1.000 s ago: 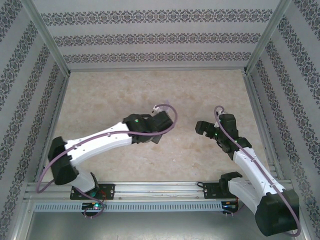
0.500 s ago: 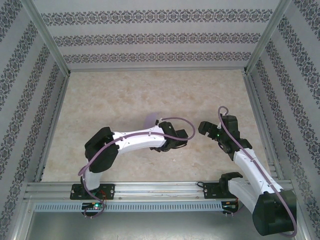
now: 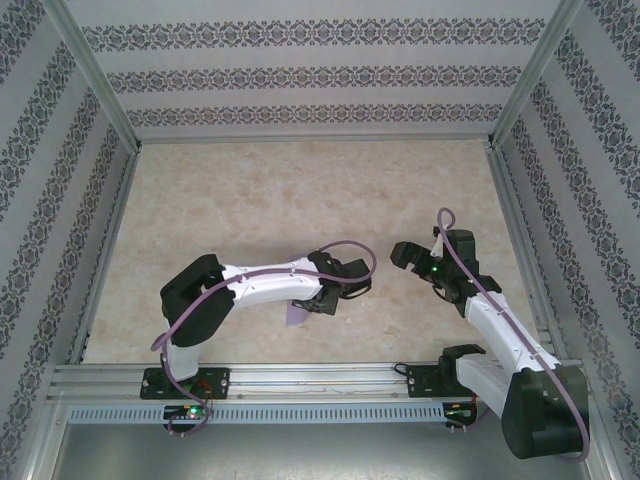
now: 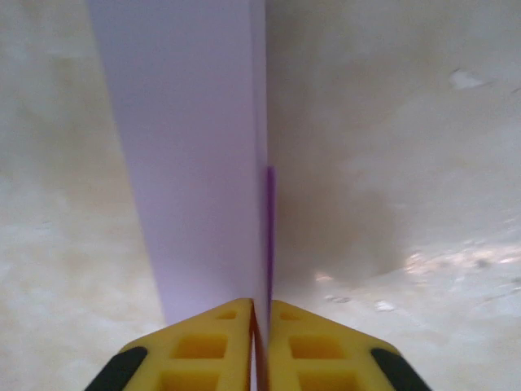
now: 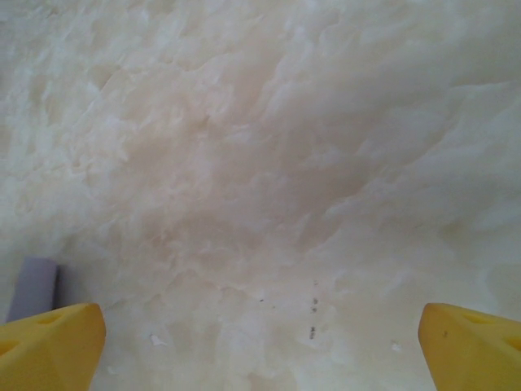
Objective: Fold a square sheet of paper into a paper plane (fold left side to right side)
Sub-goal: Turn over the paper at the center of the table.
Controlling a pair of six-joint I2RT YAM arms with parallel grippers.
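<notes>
- Top view: left gripper (image 3: 320, 302) sits low over the table (image 3: 250, 190), near centre and toward the near edge. A small corner of the lilac paper (image 3: 296, 313) shows at its 8 o'clock, tucked under the left forearm. Too little shows here to read the paper's long axis.
- Top view: right gripper (image 3: 399, 256) hangs at about 2 o'clock from the left one, apart from it, jaws spread and nothing between them. From it the paper lies toward 8 o'clock, beyond the left wrist. The left arm is clearly the nearer one.
- Left wrist view: the yellow fingers (image 4: 210, 346) are almost pressed together, with a hair-thin slit between them. The paper (image 4: 187, 147) runs straight into that slit, so I read it as pinched. It lies broad face up, only its right edge raised between the fingers, long axis from 6 to 12 o'clock, straight away from the fingertips. I cannot tell how far the folding has gone.
- Right wrist view: the right fingertips (image 5: 49, 342) are at the two bottom corners, wide apart, with bare table between. A sliver of the paper (image 5: 32, 287) shows at 8 o'clock, just above the left-hand tip.
- My judgement: the next move turns on the paper's line. Any hand-off or press by the right arm means approaching from 2 o'clock, across that axis.
</notes>
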